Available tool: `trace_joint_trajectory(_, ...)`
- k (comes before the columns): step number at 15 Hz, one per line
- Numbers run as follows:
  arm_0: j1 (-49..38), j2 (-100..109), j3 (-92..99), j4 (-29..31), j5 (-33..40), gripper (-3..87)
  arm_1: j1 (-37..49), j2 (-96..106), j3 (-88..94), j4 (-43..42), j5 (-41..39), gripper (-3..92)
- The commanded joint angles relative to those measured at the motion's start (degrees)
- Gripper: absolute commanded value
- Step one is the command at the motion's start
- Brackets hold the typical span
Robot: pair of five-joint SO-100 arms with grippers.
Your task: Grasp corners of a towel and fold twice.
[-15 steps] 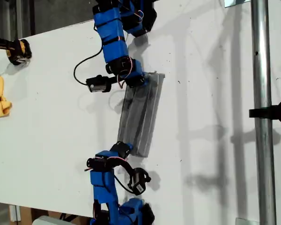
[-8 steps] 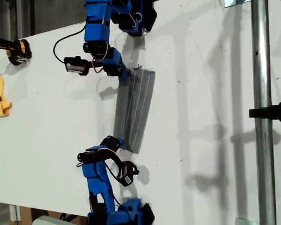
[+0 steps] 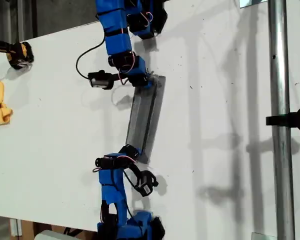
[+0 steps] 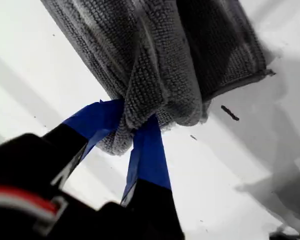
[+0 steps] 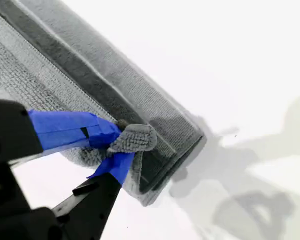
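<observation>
Legible text, labels, brands, numbers, signs: none in any view.
</observation>
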Motion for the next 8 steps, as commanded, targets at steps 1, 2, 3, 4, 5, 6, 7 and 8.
trace_joint_trajectory(1,2.64,0.7,2.37,-1.67,-2.11,-1.6,-2.46,-2.64,0.0,-2.64,1.41,-0.2)
trace_joint_trajectory(2,3.6,0.79,5.01,-3.08,-3.43,-1.6,-3.34,-4.57,0.35,-3.6,2.29,-0.2)
trace_joint_trajectory(3,3.87,0.88,8.0,-4.92,-4.22,-1.6,-3.78,-6.42,1.23,-5.01,2.99,-0.2)
trace_joint_trajectory(4,3.87,0.88,10.72,-6.59,-5.01,-1.6,-3.96,-7.73,2.29,-6.68,3.34,-0.2)
trace_joint_trajectory(5,3.87,1.05,12.39,-7.65,-5.54,-1.5,-4.31,-8.61,2.37,-6.86,3.87,-0.2)
trace_joint_trajectory(6,4.04,1.14,13.01,-7.91,-5.89,-1.4,-4.31,-9.32,2.55,-6.86,4.13,-0.2)
trace_joint_trajectory(7,3.87,1.14,13.54,-7.91,-6.24,5.3,-3.96,-10.2,2.55,-6.77,4.13,-0.2)
trace_joint_trajectory(8,3.52,1.76,14.15,-7.91,-6.33,11.5,-3.78,-9.76,2.46,-5.19,4.48,6.6)
